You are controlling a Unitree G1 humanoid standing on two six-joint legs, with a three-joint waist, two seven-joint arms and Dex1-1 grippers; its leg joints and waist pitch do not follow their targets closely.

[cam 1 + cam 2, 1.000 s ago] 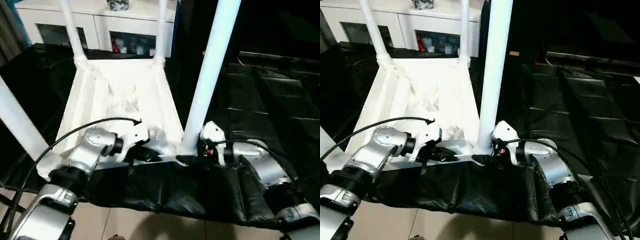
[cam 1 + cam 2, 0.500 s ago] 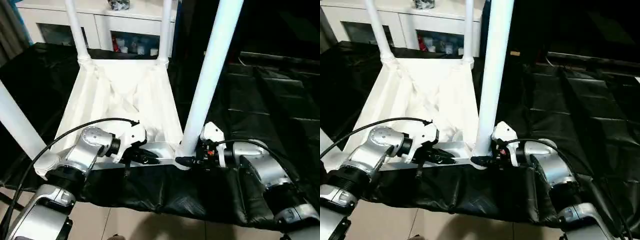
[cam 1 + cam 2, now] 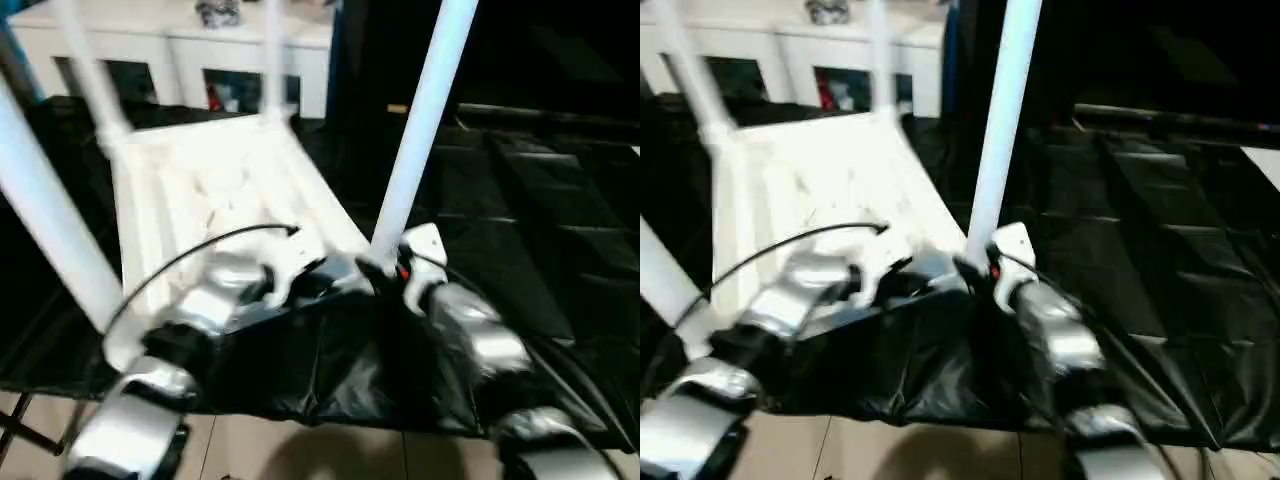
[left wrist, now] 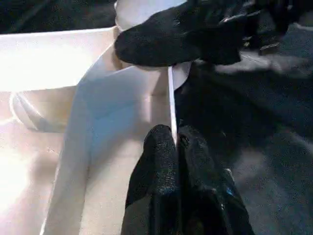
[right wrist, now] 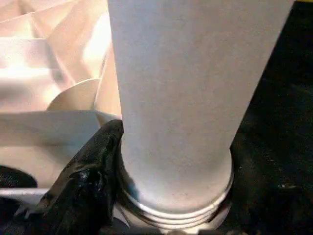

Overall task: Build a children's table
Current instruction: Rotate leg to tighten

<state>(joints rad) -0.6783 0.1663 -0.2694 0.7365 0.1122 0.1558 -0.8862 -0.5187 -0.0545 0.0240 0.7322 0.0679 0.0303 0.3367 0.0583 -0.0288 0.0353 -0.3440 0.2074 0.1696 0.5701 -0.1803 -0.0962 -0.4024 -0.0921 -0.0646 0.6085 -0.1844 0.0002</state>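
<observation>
Four legs stand up from the upside-down white table top (image 3: pixel 215 190), which lies on the black sheet (image 3: pixel 520 200) covering the table, its near edge toward the robot. The near-right leg (image 3: pixel 415 120) rises upright, its long axis vertical, from the near-right corner socket, and the right tool (image 3: pixel 385 270) sits at its foot, just beside the ridged collar (image 5: pixel 176 208); the right arm is clearly the nearer one for any twisting or pressing there. One black finger (image 5: pixel 85 181) touches the collar, but whether that tool is spread or clamped I cannot tell. The left tool (image 4: pixel 176 142) is pressed together, pinching the thin near rim of the top close to that same corner. Compared with half a second ago the top appears swung round on the sheet, though the camera has also shifted.
</observation>
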